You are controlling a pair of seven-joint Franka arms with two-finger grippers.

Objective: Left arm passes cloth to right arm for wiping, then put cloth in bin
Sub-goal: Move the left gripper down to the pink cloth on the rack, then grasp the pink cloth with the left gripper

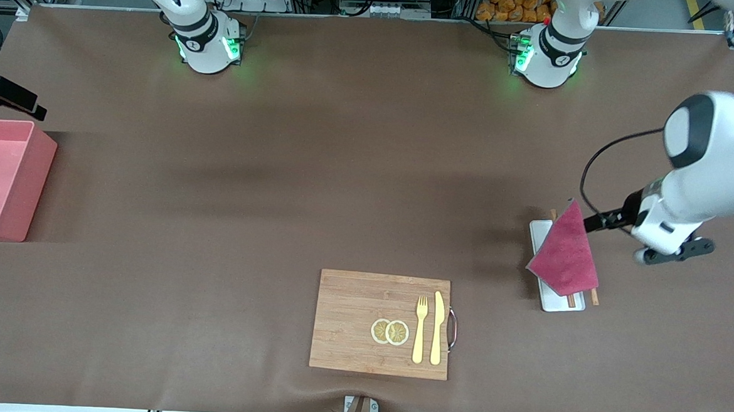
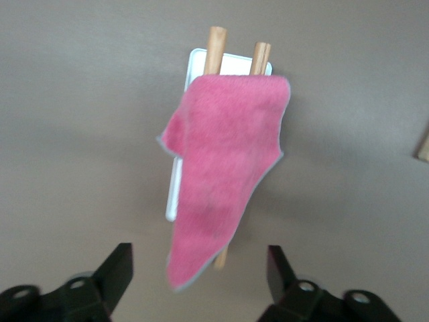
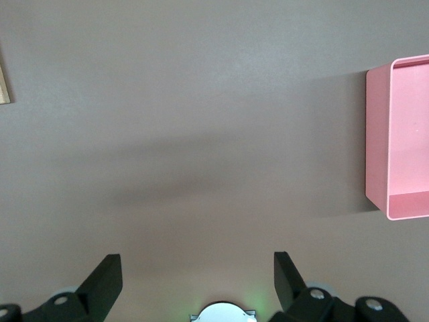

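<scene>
Left gripper (image 2: pixel 198 272) hangs with its jaws spread wide, one finger on each side of the cloth's lowest corner, gripping nothing visible. It is over the table beside the white tray (image 1: pixel 542 284), near the left arm's end of the table. Cloth (image 1: pixel 565 251) drapes over two wooden sticks (image 2: pixel 214 50) on that tray, its long axis along the tray's length, tapering to a point at the gripper. Much of the tray is hidden beneath it.

Right gripper (image 3: pixel 198 272) waits over bare table, jaws wide, near the bin (image 1: pixel 4 181), which the picture's edge cuts off.
</scene>
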